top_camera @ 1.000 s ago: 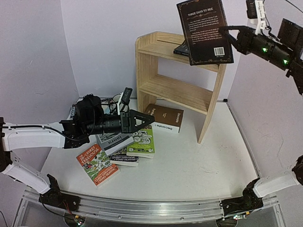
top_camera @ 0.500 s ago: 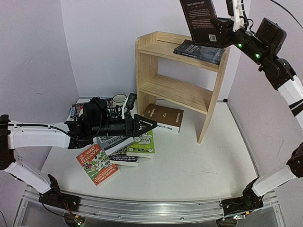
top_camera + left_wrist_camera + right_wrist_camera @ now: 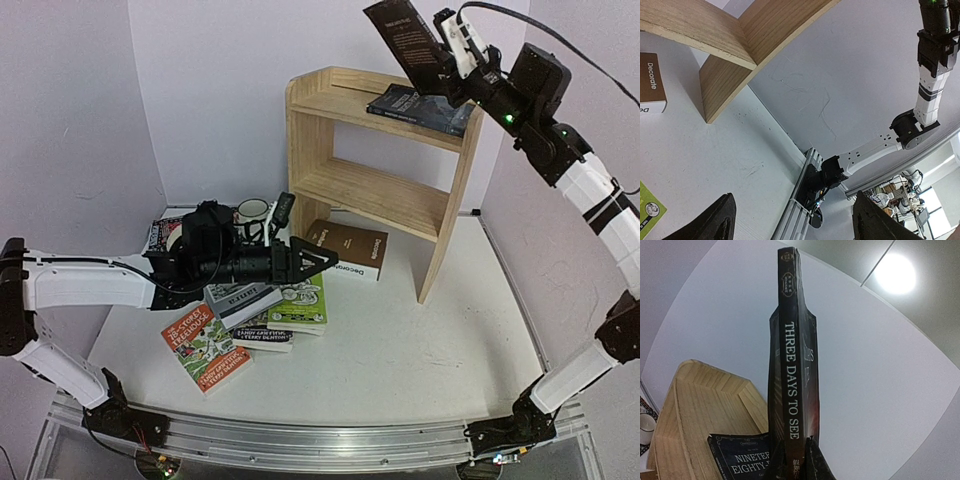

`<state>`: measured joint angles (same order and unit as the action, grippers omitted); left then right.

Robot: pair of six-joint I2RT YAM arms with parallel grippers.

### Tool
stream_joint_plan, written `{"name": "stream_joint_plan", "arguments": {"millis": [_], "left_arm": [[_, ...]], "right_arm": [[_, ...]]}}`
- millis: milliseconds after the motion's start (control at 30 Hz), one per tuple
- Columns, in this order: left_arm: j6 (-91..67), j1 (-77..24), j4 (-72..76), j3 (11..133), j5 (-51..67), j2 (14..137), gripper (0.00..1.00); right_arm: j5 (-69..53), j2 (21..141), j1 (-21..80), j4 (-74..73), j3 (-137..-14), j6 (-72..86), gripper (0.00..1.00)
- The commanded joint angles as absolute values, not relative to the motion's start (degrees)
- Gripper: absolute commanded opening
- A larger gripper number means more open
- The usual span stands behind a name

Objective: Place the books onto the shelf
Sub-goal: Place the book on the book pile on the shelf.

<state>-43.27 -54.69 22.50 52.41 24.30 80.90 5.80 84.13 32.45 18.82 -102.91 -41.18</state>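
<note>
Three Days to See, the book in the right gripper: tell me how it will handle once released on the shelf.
Three Days to See is probably fairly stiff: pinched at one end by the right gripper, it stands straight with no visible sag. Being slim and tall, it would likely topple if stood alone on the shelf. Laying it flat seems safer.

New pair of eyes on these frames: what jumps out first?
The right gripper is shut on a dark book, Three Days to See, tilted high above the pine shelf, where Nineteen Eighty-Four lies on the top board. Lower left, the open left gripper hovers over the paperbacks and brown Decorate on the table.
</note>
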Motion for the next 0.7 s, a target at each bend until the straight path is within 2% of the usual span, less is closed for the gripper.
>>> {"name": "stream_joint_plan", "arguments": {"millis": [0,267,467,667], "left_arm": [[-42.85,-54.49,23.76,55.69,25.45,82.21,0.81],[-42.98,-54.42,23.66,55.89,25.34,82.72,0.81],[-43.0,-54.5,23.64,56.39,25.39,83.39,0.81],[-43.07,-54.43,23.64,56.64,25.78,83.86,0.81]], "right_arm": [[8.83,83.66,32.59,26.52,-102.91,-46.52,0.07],[15.3,85.42,34.55,22.91,-104.3,-50.2,0.08],[25.44,88.69,41.33,26.28,-104.54,-66.93,0.08],[32.42,92.7,44.42,26.99,-107.1,-76.44,0.08]]}}
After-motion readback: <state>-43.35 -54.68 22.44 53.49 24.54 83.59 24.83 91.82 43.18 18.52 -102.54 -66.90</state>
